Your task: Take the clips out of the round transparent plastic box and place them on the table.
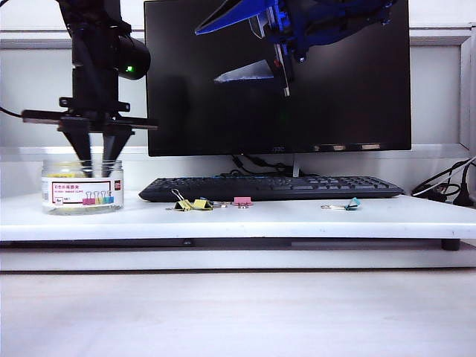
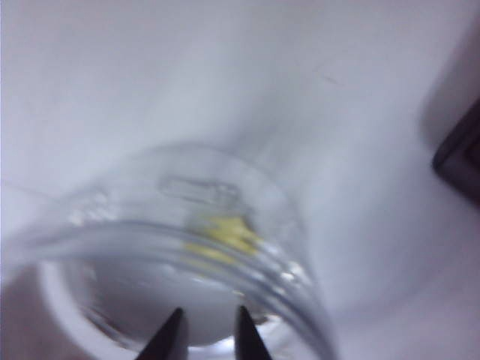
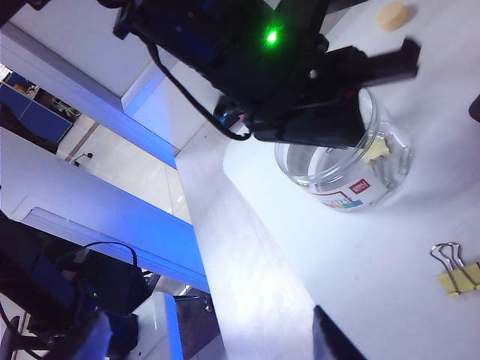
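The round transparent plastic box [image 1: 82,190] stands on the table [image 1: 297,219] at the left, its label facing front. My left gripper [image 1: 94,165] reaches straight down into it. In the left wrist view its fingertips [image 2: 176,319] stand slightly apart inside the rim, open with nothing between them, and a yellow clip [image 2: 225,236] lies on the box floor just beyond them. The right wrist view shows that clip [image 3: 379,150] inside the box [image 3: 352,169]. Two yellow clips [image 1: 192,203] lie on the table before the keyboard. My right gripper [image 1: 266,73] hangs open, high before the monitor.
A black keyboard [image 1: 271,187] and a monitor [image 1: 186,89] stand behind the clips. A pink clip [image 1: 242,201] and a teal clip [image 1: 349,204] lie on the table further right. Cables [image 1: 446,186] sit at the far right. A yellow roll [image 3: 395,13] lies beyond the box.
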Robot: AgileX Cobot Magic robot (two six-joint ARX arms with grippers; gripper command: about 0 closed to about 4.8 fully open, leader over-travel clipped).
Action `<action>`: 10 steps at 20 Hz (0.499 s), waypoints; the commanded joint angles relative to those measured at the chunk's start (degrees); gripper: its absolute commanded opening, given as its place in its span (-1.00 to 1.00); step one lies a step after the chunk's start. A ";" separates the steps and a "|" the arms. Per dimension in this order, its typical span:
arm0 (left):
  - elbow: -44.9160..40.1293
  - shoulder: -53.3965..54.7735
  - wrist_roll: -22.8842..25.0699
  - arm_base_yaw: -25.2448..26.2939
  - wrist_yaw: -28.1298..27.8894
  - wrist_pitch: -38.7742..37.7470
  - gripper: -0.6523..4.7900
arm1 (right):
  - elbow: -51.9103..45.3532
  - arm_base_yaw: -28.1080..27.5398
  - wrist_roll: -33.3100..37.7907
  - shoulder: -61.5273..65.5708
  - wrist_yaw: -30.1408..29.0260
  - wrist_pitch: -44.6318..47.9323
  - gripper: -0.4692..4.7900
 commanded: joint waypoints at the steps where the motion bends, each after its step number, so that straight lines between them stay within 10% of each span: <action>1: -0.02 -0.26 -2.86 -0.07 3.17 4.85 -0.42 | 0.24 0.07 0.17 -0.35 -1.11 0.61 0.50; 10: -0.11 0.22 -10.36 -0.07 -2.05 3.58 -0.42 | 0.24 -0.02 0.59 -0.35 -1.11 0.57 0.50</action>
